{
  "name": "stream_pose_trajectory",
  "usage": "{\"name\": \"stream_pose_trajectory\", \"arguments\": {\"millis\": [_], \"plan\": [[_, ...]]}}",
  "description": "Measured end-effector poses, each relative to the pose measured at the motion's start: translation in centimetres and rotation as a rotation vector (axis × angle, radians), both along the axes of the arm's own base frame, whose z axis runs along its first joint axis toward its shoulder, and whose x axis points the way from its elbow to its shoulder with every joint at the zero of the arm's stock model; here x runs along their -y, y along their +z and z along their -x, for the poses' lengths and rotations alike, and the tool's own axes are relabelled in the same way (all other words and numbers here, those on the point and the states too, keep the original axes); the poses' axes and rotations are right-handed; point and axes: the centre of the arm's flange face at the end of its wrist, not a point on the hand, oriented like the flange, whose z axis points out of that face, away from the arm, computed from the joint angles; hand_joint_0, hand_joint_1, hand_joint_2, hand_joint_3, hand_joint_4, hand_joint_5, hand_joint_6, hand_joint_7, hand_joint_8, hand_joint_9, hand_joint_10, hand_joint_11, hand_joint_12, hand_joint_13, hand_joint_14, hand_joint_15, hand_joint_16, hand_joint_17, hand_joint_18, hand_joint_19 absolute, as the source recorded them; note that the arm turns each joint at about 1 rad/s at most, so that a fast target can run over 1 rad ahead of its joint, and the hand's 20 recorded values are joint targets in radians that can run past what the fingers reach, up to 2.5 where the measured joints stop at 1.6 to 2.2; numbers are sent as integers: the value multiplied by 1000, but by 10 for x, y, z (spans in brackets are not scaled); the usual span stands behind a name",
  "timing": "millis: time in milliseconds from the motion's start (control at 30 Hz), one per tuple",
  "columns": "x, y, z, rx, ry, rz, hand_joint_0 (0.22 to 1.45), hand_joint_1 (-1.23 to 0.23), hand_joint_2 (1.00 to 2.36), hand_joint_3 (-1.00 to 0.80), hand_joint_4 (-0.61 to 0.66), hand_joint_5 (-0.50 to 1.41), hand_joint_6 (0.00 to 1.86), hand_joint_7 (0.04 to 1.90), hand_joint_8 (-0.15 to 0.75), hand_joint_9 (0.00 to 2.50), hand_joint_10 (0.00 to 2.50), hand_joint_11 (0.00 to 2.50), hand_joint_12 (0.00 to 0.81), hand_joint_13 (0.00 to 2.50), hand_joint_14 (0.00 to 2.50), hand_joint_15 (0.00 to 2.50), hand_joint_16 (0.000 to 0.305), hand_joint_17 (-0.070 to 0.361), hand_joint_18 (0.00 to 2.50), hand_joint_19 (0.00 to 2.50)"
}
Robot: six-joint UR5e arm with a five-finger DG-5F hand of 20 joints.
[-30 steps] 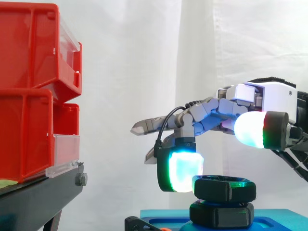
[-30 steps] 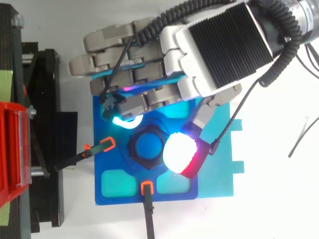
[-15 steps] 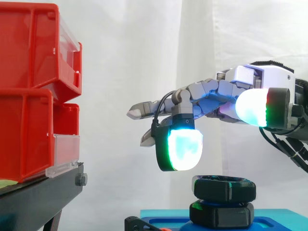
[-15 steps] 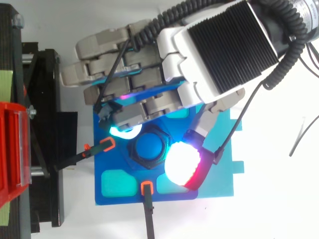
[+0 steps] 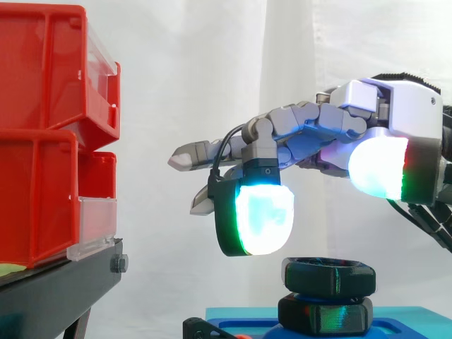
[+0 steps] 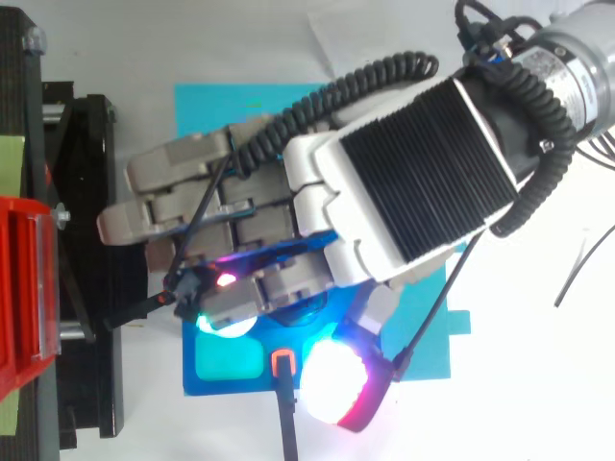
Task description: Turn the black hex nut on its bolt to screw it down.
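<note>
The black hex nut [image 5: 329, 275] sits on its bolt above a second black hex piece [image 5: 325, 315], on the blue fixture plate [image 5: 240, 318]. My hand [image 5: 318, 131] hovers just above and to the left of the nut, not touching it. Its fingers reach left, nearly straight. One glowing cyan-white fingertip [image 5: 256, 217] hangs down beside the nut, and the thumb pad [image 5: 378, 167] glows white above the nut's right side. Nothing is held. In the top view the hand [image 6: 413, 187] covers the nut, and the blue plate [image 6: 227, 382] shows below the fingers.
Red bins [image 5: 49, 141] stand stacked on a black stand [image 5: 56, 289] at the left, close to the fingertips. Orange-tipped black clamps [image 6: 282, 365] hold the plate's edge. A cyan sheet [image 6: 211, 106] lies under the plate. Thin loose wires [image 6: 581, 264] lie at the right.
The hand has lifted off the nut, its fingers straightening. It has shifted left in the side view and down in the top view, now covering the nut from above.
</note>
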Motion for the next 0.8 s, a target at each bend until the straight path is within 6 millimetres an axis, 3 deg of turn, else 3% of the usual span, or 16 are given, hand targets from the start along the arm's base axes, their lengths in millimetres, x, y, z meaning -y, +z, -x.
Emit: {"name": "stream_pose_trajectory", "arguments": {"millis": [400, 600, 800], "plan": [[-26, 1, -6, 9, 5, -8, 472, -244, 1000, -500, 331, -97, 500, 1238, 320, 579, 5, 231, 373, 246, 0, 68, 55, 124, 145, 187], [-26, 0, -6, 4, 4, -9, 477, -241, 1000, -500, 319, -96, 500, 1241, 319, 579, 5, 224, 371, 244, 1, 72, 54, 122, 144, 191], [-23, -14, -10, 7, 2, -9, 480, -259, 1000, -500, 307, -104, 551, 1190, 318, 581, 5, 232, 369, 245, 2, 72, 54, 121, 147, 185]]}}
